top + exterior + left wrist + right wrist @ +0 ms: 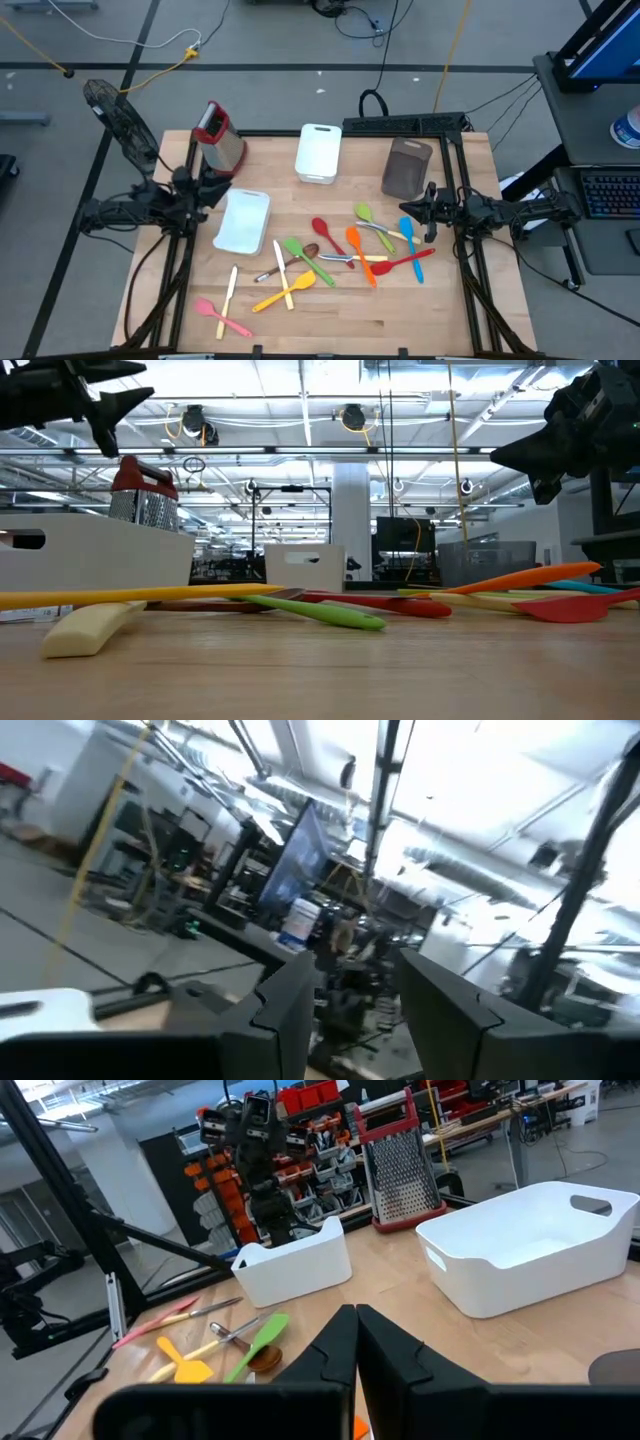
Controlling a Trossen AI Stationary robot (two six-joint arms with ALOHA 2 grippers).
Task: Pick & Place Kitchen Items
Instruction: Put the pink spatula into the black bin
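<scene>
Several small utensils lie flat on the wooden table: a green spoon, a red spoon, an orange spatula, a blue spoon, a red spatula, a green spatula, a yellow spatula, a pink spatula, four cream-handled utensils and a wooden spoon. My left gripper is open and empty above the table's left side. My right gripper is shut and empty above the right side, near the blue spoon.
A white tray lies at the left, just beside my left gripper. A white bin and a grey bin stand at the back. A metal grater with a red top stands at the back left.
</scene>
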